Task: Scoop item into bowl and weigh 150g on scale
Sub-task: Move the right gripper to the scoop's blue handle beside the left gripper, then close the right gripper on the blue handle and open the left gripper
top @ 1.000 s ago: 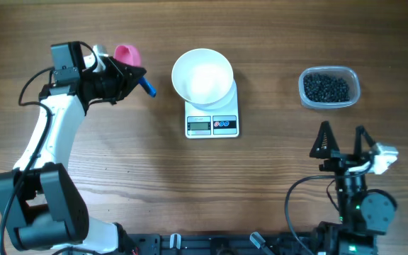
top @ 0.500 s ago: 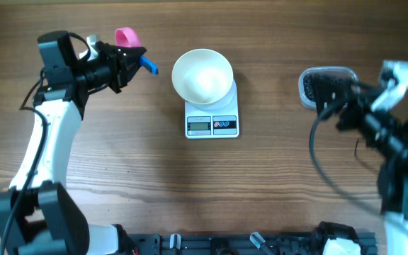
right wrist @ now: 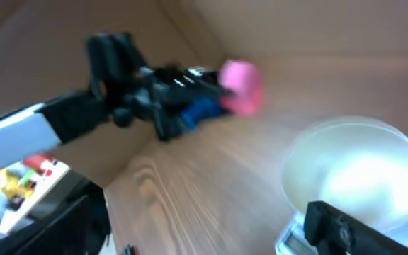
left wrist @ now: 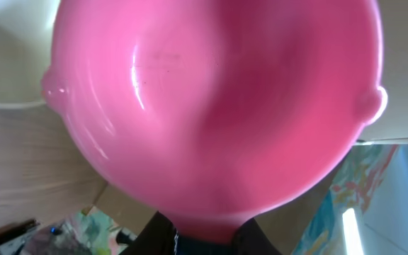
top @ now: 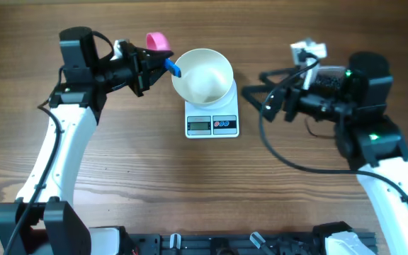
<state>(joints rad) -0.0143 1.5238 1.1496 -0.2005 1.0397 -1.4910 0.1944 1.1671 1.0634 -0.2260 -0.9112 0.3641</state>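
The white bowl stands empty on the small white scale. My left gripper is shut on a pink scoop with a blue handle, just left of the bowl's rim. In the left wrist view the scoop's pink cup fills the frame and looks empty, its stem pinched by my left gripper. My right gripper is open and points left, just right of the scale, holding nothing. The right wrist view is blurred and shows the bowl, the scoop and my open right gripper. My right arm hides the item.
The right arm and its cables cover the back right of the table where the clear tub stood. Bare wood table spreads across the front and the left.
My right arm swung up from the front right and now points at the scale from its right, covering the tub. My left arm carried the scoop right, up to the bowl's rim.
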